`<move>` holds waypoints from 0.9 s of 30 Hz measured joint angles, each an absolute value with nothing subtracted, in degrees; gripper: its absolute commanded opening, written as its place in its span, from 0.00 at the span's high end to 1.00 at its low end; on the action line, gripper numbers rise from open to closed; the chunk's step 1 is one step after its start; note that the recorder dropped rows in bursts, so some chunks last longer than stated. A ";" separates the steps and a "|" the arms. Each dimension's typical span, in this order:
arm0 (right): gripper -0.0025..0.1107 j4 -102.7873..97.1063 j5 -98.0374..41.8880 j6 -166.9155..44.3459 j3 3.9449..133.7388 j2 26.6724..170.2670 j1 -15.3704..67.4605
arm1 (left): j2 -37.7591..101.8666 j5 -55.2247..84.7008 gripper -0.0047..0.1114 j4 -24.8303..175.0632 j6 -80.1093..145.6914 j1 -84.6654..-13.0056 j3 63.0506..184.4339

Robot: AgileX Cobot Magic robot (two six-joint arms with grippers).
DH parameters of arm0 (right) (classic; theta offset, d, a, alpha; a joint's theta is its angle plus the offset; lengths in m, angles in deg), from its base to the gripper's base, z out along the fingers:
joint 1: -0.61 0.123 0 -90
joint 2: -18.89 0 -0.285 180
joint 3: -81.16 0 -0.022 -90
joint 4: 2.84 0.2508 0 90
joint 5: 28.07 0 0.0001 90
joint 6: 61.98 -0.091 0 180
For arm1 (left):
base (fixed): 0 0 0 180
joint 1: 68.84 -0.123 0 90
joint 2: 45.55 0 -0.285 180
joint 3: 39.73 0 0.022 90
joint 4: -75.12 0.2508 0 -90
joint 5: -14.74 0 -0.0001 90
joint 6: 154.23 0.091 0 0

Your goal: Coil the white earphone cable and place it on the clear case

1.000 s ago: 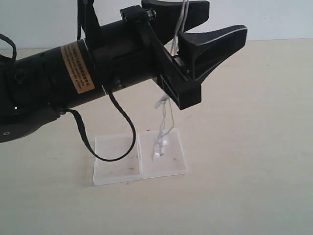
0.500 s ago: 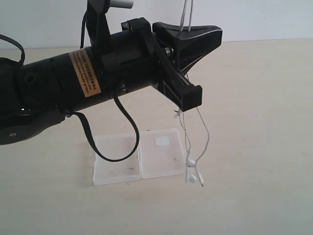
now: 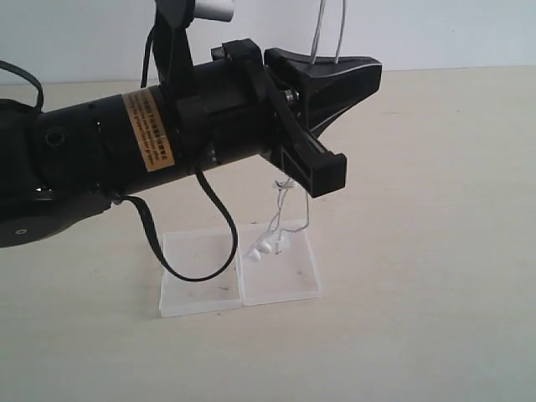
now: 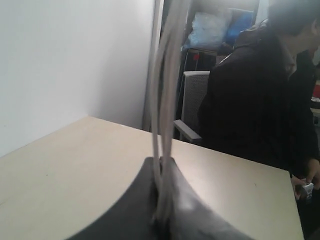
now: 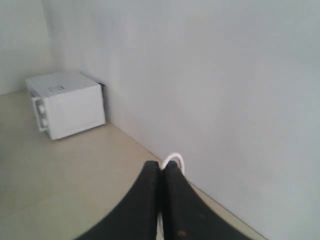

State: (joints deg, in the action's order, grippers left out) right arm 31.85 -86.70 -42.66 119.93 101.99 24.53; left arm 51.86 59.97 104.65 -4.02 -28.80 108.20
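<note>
The white earphone cable (image 3: 289, 197) hangs from my left gripper (image 3: 368, 74), which is shut on its strands high above the table. Two strands run upward out of the exterior view. The earbuds (image 3: 264, 246) dangle at or just above the right half of the clear case (image 3: 201, 285), which lies open and flat. In the left wrist view the strands (image 4: 162, 100) rise from between the shut left gripper (image 4: 162, 162). In its own view my right gripper (image 5: 161, 165) is shut on a small loop of the cable (image 5: 175, 159); the exterior view does not show it.
My left arm's black body and its looping black lead (image 3: 201, 251) hang over the case's left half. A white box-like appliance (image 5: 65, 102) stands by a wall. A person in a dark jacket (image 4: 250, 100) sits beyond the table's far edge.
My left gripper has gone from open to shut on the cable strands. The earbuds swung off to the right of the case, then back over its right half, hanging higher.
</note>
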 measured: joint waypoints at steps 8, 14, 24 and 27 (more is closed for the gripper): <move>0.98 -0.94 -88.75 -61.15 119.93 102.08 24.53 | 50.73 53.96 0.96 108.82 -9.28 -28.80 108.20; 0.98 -10.57 -91.14 -66.08 119.93 103.45 24.53 | 47.01 53.46 0.96 113.73 -14.61 -28.80 108.20; 0.98 -16.37 -97.52 -68.19 119.93 109.75 24.53 | 41.74 49.65 0.96 118.72 -19.56 -28.80 108.20; 0.98 -17.71 -97.84 -68.57 119.93 111.82 24.53 | 40.91 47.54 0.96 120.05 -20.75 -28.80 108.20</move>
State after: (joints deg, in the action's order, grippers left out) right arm -17.71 -97.84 -68.57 119.93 111.82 24.53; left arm 40.91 47.54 120.05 -20.75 -28.80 108.20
